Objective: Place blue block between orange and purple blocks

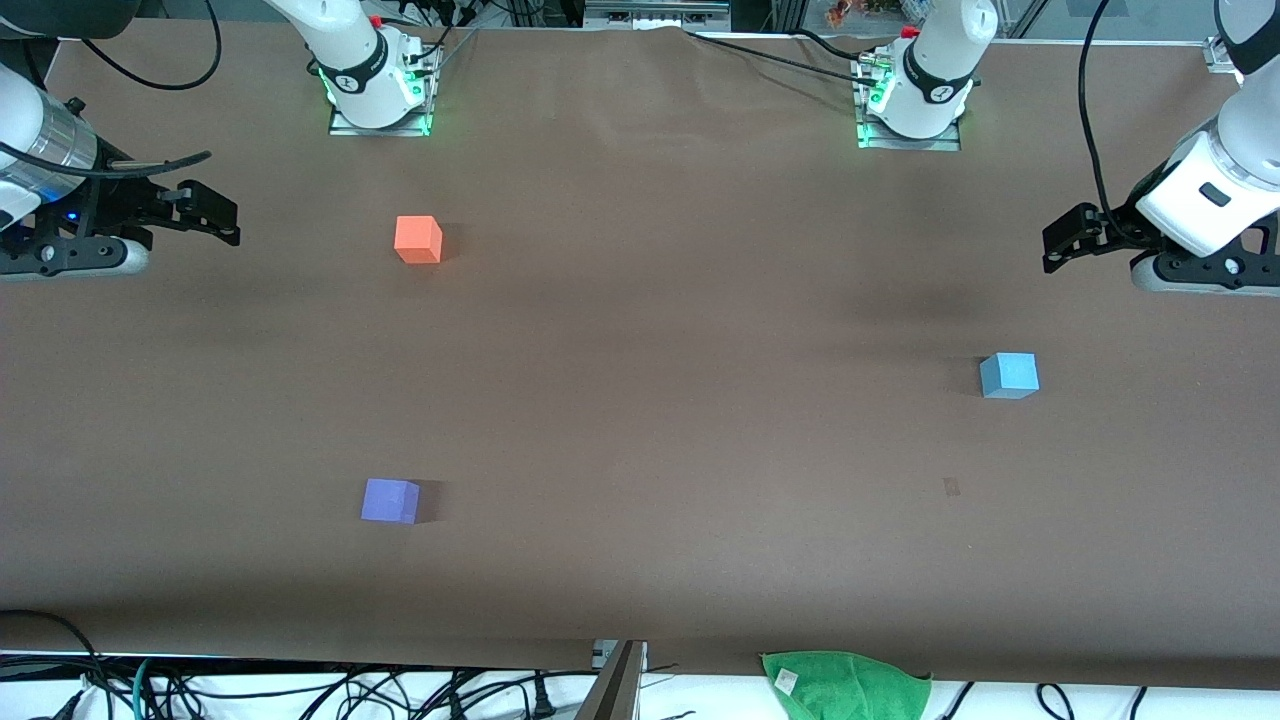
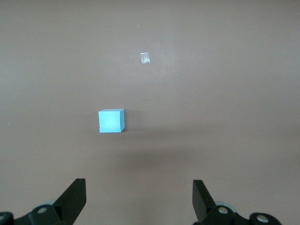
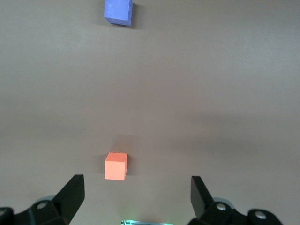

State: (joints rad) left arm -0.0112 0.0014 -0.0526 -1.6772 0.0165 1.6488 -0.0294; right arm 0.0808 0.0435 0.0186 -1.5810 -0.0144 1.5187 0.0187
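While both arms hung clear of the table, nothing was held. Left gripper (image 2: 139, 197): wide open, empty, at the frame's right edge in the front view, above the sky-blue block (image 1: 1009, 375). Right gripper (image 3: 137, 197): wide open, waiting at the frame's left edge. Orange block (image 1: 418, 239): upper left of frame. Purple block (image 1: 390, 500): lower left. Risks, as judged: long carry across the table; an off-centre grasp could twist the blue cube, and a careless release could nudge either neighbour.
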